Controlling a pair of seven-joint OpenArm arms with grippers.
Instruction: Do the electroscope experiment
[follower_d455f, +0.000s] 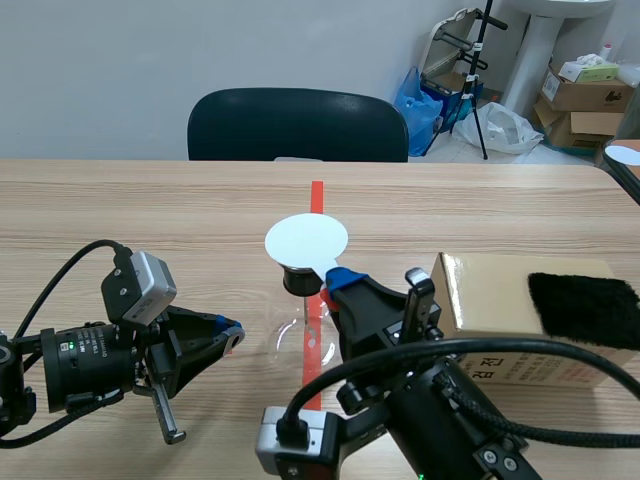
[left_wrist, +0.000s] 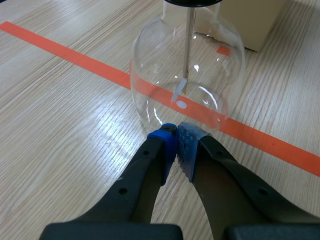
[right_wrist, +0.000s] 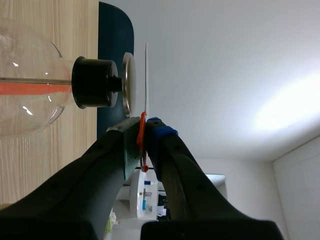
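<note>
At the middle of the counter (follower_d455f: 150, 200) the electroscope (follower_d455f: 298, 325) stands upright. Your right end effector (follower_d455f: 340, 280), clamped on the white disc (follower_d455f: 306, 240) at its edge, holds it flat just above the metal cap (right_wrist: 128, 84), faces parallel. Your left end effector (left_wrist: 176, 135), closed on nothing, rests beside the flask (left_wrist: 187, 70).

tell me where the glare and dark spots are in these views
Left wrist view: white glints on the flask and a sheen on the table; scene view: even light, a shine on the box; right wrist view: the bright wall behind leaves the right claw, shut on the disc, nearly black.
</note>
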